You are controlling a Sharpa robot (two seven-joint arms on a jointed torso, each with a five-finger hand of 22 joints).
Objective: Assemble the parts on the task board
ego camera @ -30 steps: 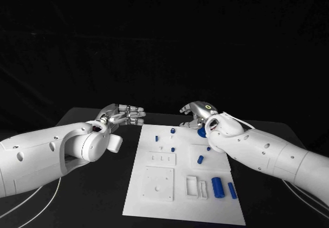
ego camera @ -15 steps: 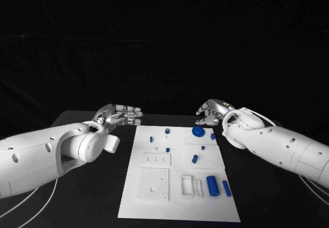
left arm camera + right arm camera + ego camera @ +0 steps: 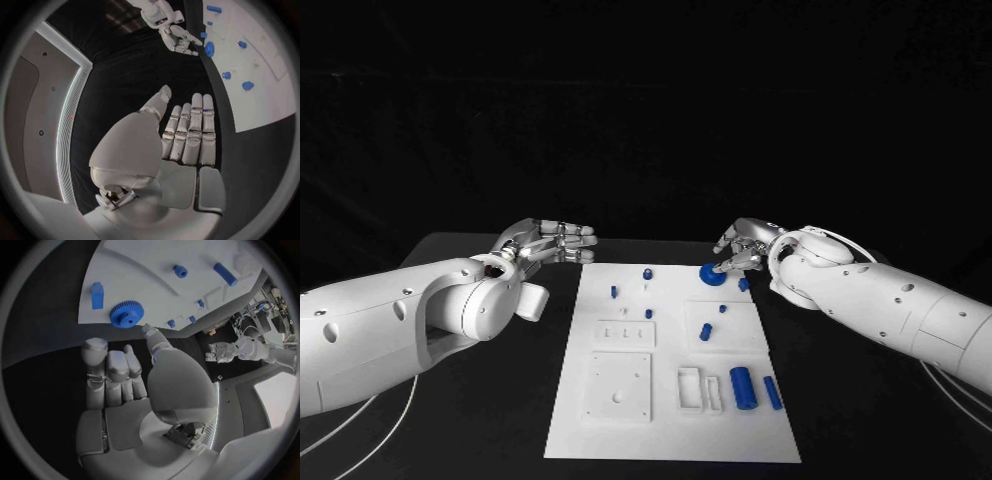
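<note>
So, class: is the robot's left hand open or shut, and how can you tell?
Open. In the left wrist view the left hand has its fingers stretched out straight, holding nothing, over the black table beside the task board.

The right hand (image 3: 740, 250) has moved in to the task board (image 3: 672, 420) (blue gear (image 3: 713, 275) partly covered).

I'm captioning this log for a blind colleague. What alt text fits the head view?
A white task board lies lengthwise on a black table between two white arms. The right robot hand reaches to a blue gear at the board's far right corner, while the left robot hand hovers beside the board, holding nothing.
</note>
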